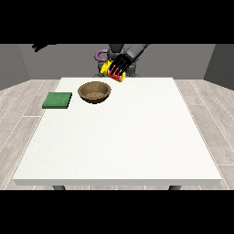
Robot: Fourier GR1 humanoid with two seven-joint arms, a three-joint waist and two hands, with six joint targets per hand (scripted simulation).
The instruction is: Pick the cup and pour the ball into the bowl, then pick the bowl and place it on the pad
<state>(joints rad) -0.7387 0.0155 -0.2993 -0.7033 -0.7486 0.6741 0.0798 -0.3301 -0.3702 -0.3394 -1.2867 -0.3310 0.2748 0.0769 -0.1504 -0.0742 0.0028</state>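
Note:
A brown wooden bowl (94,92) stands on the white table (137,137) towards its far left. A flat green pad (57,100) lies to the left of it, near the table's left edge. A yellow and red cup (114,73) hangs tilted in the air over the table's far edge, just behind and right of the bowl. The black hand at the view's right (119,64) has its fingers curled round the cup. The hand at the view's left (42,46) is raised high, off to the left of the table, and only partly shows. No ball is visible.
The robot's body (130,68) stands behind the table's far edge. Grey plank floor surrounds the table on all sides.

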